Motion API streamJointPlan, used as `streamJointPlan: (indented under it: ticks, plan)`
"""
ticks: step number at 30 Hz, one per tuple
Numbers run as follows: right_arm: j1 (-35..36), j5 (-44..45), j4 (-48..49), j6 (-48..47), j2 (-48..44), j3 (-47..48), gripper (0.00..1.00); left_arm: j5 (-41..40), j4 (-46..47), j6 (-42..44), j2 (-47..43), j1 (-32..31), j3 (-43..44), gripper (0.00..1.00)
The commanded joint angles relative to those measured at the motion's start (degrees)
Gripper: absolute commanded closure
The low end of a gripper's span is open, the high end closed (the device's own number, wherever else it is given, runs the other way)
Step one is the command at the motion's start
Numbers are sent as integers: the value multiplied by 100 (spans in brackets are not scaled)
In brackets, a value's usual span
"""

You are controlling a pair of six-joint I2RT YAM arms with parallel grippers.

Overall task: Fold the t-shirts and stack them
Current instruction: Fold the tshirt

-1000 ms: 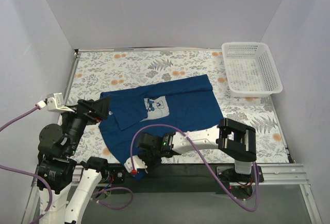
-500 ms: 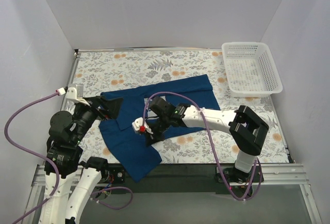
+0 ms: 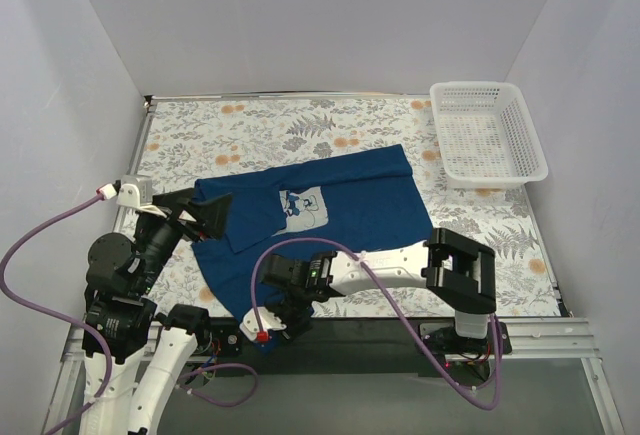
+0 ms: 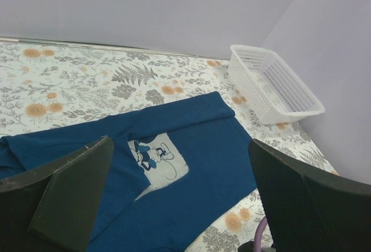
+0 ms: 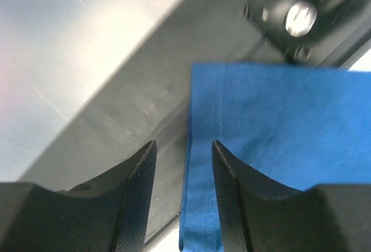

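Hovering at the near table (image 3: 250, 130) edge, fingers slightly apart above the draped hem of a navy mouse-print t-shirt (image 3: 350, 205) spread flat mid-table: right gripper (image 5: 184, 145). At the shirt's left side, left gripper (image 4: 179, 143), fingers spread wide.

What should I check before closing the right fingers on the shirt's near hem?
1. Right fingers open: ok, there is a clear gap between them.
2. Hem lined up with that gap: ok, its edge runs between the fingers in the right wrist view.
3. Fingers down at cloth height: cannot tell.
4. Left fingers open and empty: ok, they are spread wide above the t-shirt.
5. T-shirt flat on the table: not ok, its left side is folded over and the near corner overhangs the near edge.
6. Basket apart from the cloth: ok.
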Motion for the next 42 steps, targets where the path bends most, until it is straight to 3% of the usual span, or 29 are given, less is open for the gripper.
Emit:
streamJointPlan:
  ticks: [1, 10, 18, 26, 37, 42]
  plan:
    - [112, 646, 4, -47, 203, 211, 57, -283, -126, -4, -1, 19, -1, 3]
    - [165, 1043, 119, 67, 599, 238, 60, -398, -294, -100, -1, 19, -18, 2]
    - [147, 955, 137, 120, 599, 229, 90, -204, -276, 66, -27, 19, -1, 2]
    - [-519, 69, -4, 445, 309, 510, 99, 173, -109, 680, -10, 11, 70, 2]
    - [-2180, -2197, -347, 550, 282, 756, 99, 2596, 409, 2289, 61, 2, -685, 2]
    - [-2612, -2956, -373, 805, 563, 931, 99, 3757, 384, 3281, 113, -16, -1142, 2]
